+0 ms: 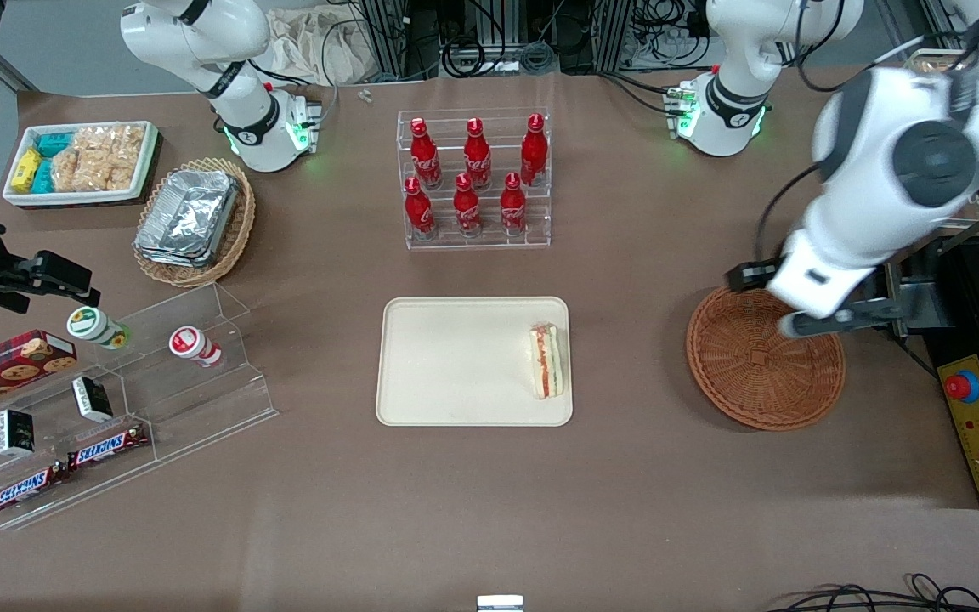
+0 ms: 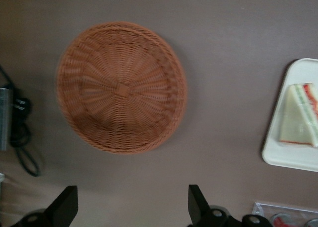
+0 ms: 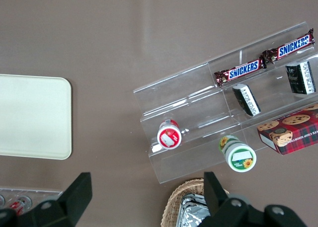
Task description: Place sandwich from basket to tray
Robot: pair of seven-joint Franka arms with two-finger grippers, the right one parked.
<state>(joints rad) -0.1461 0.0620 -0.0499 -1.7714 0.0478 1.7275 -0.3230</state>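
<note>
- Hovering above the basket (image 1: 763, 361), the gripper (image 1: 834, 321) has its two black fingers (image 2: 64, 204) spread apart with nothing between them.
- Below the gripper the basket holds nothing; the sandwich (image 1: 547, 360) lies well apart from the gripper, on the tray (image 1: 455, 361), close to the tray edge that faces the basket.
- Judging from this, the placing is not done and the sandwich is still to be grasped.
- One risk: the sandwich sits very near the low rim, so a bump to the tray could push it over the edge.
- Another risk: if the gripper goes lower, a finger could catch the woven rim and drag the light basket along the table (image 1: 642, 476).
- The basket is round and shallow, of reddish-brown wicker with a ribbed weave and a small square knot in the middle.
- The tray is flat, smooth and cream, with rounded corners.
- The sandwich is a soft white bread wedge, with red and pale layers on its side.
</note>
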